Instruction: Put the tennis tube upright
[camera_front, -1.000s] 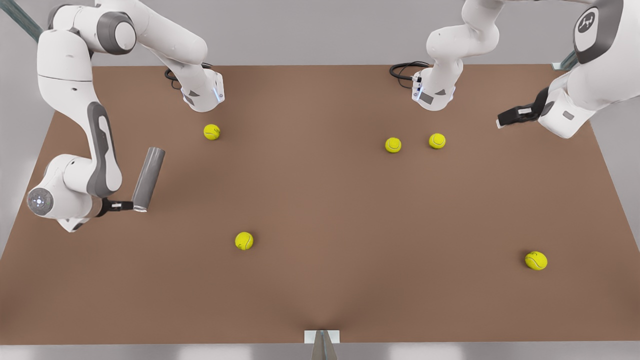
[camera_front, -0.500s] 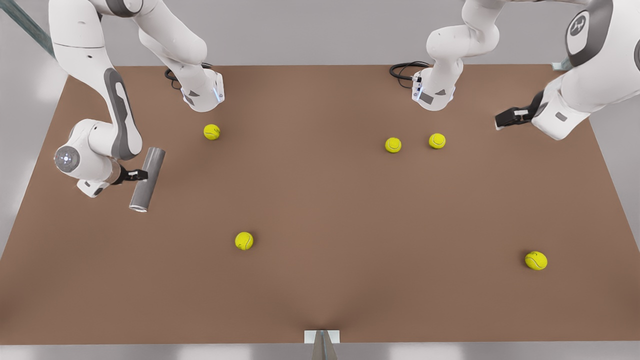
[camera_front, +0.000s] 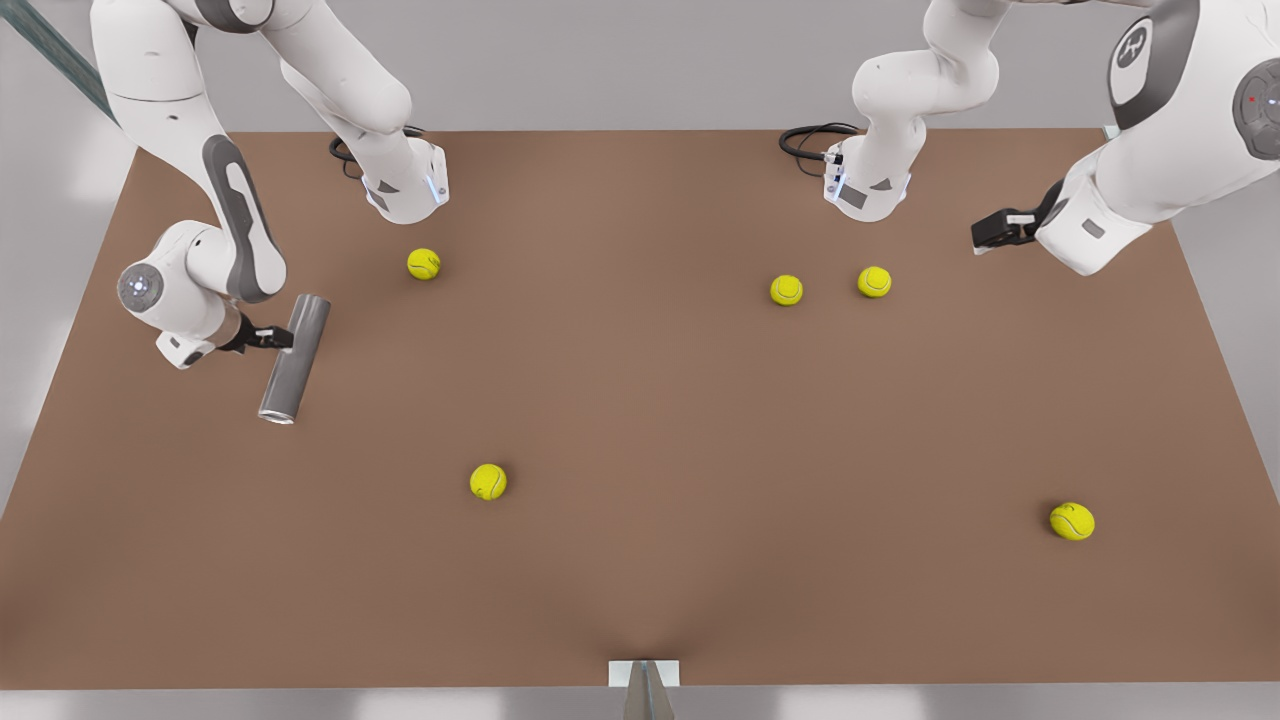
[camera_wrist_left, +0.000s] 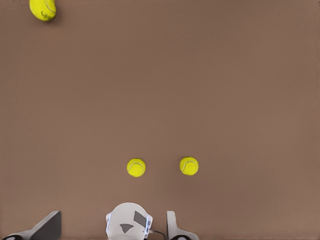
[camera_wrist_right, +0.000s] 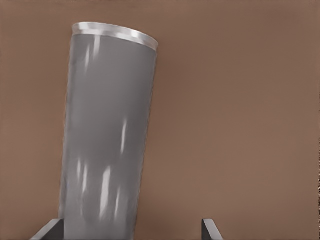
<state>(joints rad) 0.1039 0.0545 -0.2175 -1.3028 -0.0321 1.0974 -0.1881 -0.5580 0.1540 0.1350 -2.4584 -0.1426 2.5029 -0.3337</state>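
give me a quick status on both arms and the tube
Right pincer open, at the tennis tube, which lies flat. Left pincer open, waiting above the table. Tennis balls well off.

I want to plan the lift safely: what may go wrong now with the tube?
1. The right gripper is open at the side of the lying tennis tube. In the right wrist view the tube sits close to one finger, so closing may push or roll it.
2. The gripper stands near the end away from the silvery rim, so the tube may swing or slip when lifted.
The left gripper waits open, far away.
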